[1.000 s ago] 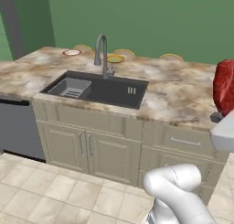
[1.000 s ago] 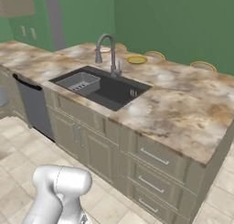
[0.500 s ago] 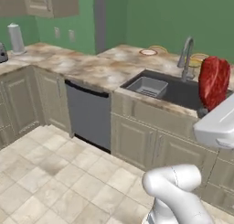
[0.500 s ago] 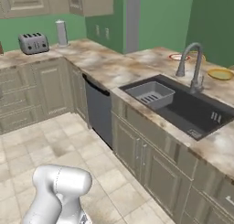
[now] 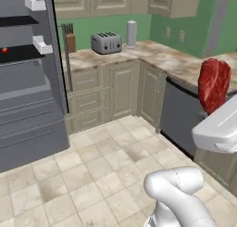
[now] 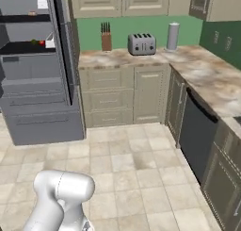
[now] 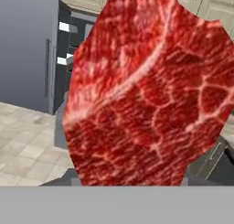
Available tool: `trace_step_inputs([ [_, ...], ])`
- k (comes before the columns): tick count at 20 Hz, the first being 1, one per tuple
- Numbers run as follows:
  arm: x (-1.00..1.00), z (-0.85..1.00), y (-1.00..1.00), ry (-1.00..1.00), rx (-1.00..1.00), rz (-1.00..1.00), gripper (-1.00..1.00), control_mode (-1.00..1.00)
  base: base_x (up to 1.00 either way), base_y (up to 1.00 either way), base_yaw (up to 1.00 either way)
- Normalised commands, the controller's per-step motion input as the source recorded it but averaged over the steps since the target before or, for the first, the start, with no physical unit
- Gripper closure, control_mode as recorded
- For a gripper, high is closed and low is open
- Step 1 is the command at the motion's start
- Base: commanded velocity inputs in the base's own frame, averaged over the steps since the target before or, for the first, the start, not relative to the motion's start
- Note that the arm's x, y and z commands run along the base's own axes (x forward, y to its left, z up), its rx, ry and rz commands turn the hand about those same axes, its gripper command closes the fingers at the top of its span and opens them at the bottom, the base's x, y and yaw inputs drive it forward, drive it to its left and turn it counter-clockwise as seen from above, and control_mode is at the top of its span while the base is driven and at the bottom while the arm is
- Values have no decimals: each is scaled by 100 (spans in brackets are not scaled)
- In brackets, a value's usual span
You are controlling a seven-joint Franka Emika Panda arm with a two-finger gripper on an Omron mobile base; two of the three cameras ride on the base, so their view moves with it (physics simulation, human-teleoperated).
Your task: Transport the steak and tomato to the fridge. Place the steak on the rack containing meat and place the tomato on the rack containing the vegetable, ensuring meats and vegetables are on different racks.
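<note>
The steak point(image 5: 214, 84), a red slab marbled with white, stands upright at the right of the left base view, just above my white hand. My gripper point(image 5: 216, 113) is shut on the steak's lower edge. The hand view looks straight onto the steak point(image 7: 146, 90), which hides the fingertips. The fridge point(image 5: 28, 105) stands open at the far left, with dark racks point(image 5: 21, 52) inside. A small red item point(image 6: 42, 43) lies on one rack. The tomato is that red item.
A corner counter point(image 6: 207, 79) carries a toaster point(image 6: 142, 44), a knife block point(image 6: 106, 39) and a paper towel roll point(image 6: 173, 36). A dark dishwasher front point(image 5: 178, 115) sits under the right run. Tiled floor point(image 6: 127, 164) lies open between me and the fridge point(image 6: 37, 98).
The whole picture has swung from the sink counter round to the fridge corner, so the base has turned. The steak stays in my gripper.
</note>
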Motion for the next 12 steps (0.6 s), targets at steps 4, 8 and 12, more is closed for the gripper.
trace_step_inputs([
  [4, 0, 0, 0, 0, 0, 0, 100, 100, 99, 89, 39],
  [8, 0, 0, 0, 0, 0, 0, 100, 100, 100, 81, 20],
  [12, 0, 0, 0, 0, 0, 0, 100, 100, 100, 98, 5],
])
